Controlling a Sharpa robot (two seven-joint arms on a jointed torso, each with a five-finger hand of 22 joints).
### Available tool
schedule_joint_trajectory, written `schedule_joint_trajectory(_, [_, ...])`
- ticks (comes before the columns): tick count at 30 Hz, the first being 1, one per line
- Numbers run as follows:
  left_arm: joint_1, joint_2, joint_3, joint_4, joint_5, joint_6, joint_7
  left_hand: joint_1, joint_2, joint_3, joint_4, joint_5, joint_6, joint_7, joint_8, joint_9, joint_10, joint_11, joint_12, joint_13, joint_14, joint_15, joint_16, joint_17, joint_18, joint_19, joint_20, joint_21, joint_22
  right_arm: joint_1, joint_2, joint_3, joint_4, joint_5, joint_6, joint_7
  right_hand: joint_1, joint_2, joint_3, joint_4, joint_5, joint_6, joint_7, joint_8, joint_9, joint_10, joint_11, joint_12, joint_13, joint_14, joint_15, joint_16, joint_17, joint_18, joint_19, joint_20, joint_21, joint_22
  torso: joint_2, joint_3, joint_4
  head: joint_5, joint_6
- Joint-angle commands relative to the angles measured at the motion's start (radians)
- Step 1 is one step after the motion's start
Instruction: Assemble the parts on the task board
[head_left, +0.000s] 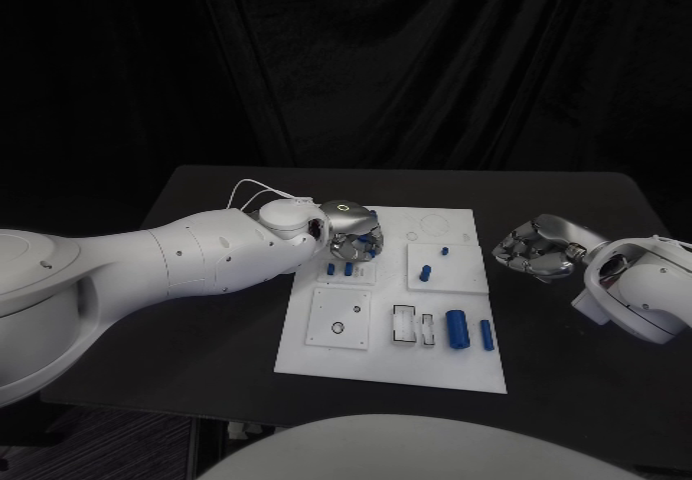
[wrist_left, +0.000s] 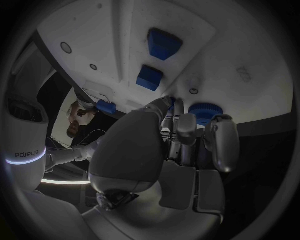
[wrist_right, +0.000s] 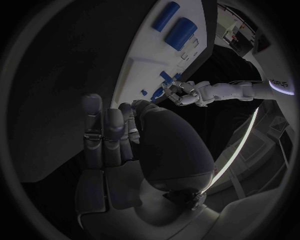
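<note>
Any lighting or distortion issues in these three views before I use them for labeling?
Head view: dim overall; the white task board stands out from the black table, small blue parts readable. Left wrist view: strong fisheye bend of the board's edges, left hand blocks the middle, nearest parts soft. Right wrist view: very dark, right hand barely separates from the table; a bright curved light streak at one side.

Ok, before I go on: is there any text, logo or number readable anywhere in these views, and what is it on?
"sharpa", seen upside down, on the robot's white body above its glowing ring, in the left wrist view.
A short dark word on the robot's white body by its glowing ring, in the right wrist view: too small and bent to read for certain.
The white rectangular task board carries no readable print; its marks are outlines and holes.
</note>
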Motion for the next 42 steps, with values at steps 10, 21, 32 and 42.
schedule_joint_trajectory(10, [-0.005, -0.052, -0.001, 0.046, -0.004, -0.106, 0.052, -0.004, 0.011, -0.002, -0.032, 0.025, 0.064, 0.006, 0.029, 0.016, 0.073, 0.001, -0.043, -0.042, 0.014, -0.001, 0.012, -0.001, -0.011, 0.019, -0.004, 0.024, 0.198, -0.001, 0.000, 0.001, -0.001, -0.005, 0.024, -0.028, -0.004, 0.003, 0.003, 0.003, 0.003, -0.002, 0.001, 0.000, -0.001, -0.014, 0.004, -0.017, -0.012, -0.013, 0.005, -0.018, -0.011, -0.010, -0.012, 0.000, -0.022, -0.006, -0.001, 0.0000, 0.0004, -0.006, 0.000])
schedule_joint_trajectory(21, [0.016, -0.195, -0.001, 0.166, -0.004, -0.194, 0.019, -0.015, 0.008, 0.002, -0.035, 0.023, 0.063, 0.007, 0.019, 0.013, 0.089, 0.002, -0.098, -0.091, 0.021, -0.001, 0.016, -0.006, -0.013, 0.024, -0.005, 0.031, 0.200, -0.001, -0.008, 0.001, -0.010, -0.005, 0.037, -0.034, -0.002, 0.002, 0.003, 0.003, 0.001, 0.005, 0.001, 0.004, 0.000, -0.025, 0.006, -0.027, -0.023, -0.021, 0.007, -0.031, -0.021, -0.009, -0.019, 0.002, -0.035, -0.009, -0.001, 0.0002, 0.0026, -0.008, 0.000])
schedule_joint_trajectory(32, [0.027, -0.262, -0.002, 0.229, -0.003, -0.173, 0.002, -0.024, 0.008, 0.001, -0.030, 0.016, 0.061, 0.004, 0.015, 0.012, 0.098, 0.001, -0.117, -0.110, 0.022, 0.000, 0.015, -0.010, -0.013, 0.025, -0.004, 0.032, 0.200, -0.002, -0.001, 0.000, -0.021, -0.005, 0.061, -0.042, 0.001, 0.002, 0.004, 0.002, 0.000, 0.006, 0.001, 0.005, 0.001, -0.026, 0.006, -0.029, -0.025, -0.023, 0.007, -0.035, -0.024, -0.008, -0.022, 0.002, -0.040, -0.010, -0.005, 0.0013, 0.0086, -0.017, 0.000])
schedule_joint_trajectory(42, [0.026, -0.239, -0.002, 0.208, -0.003, -0.121, -0.014, -0.026, 0.007, 0.001, -0.028, 0.008, 0.059, 0.004, 0.012, 0.011, 0.100, 0.003, -0.126, -0.118, 0.017, 0.000, 0.011, -0.018, -0.012, 0.023, -0.004, 0.029, 0.199, -0.002, 0.004, 0.000, -0.020, -0.005, 0.071, -0.048, 0.003, 0.002, 0.005, 0.001, 0.000, 0.006, 0.001, 0.005, 0.001, -0.030, 0.006, -0.032, -0.029, -0.026, 0.007, -0.039, -0.027, -0.007, -0.025, 0.002, -0.048, -0.012, -0.006, 0.0015, 0.0117, -0.024, 0.000])
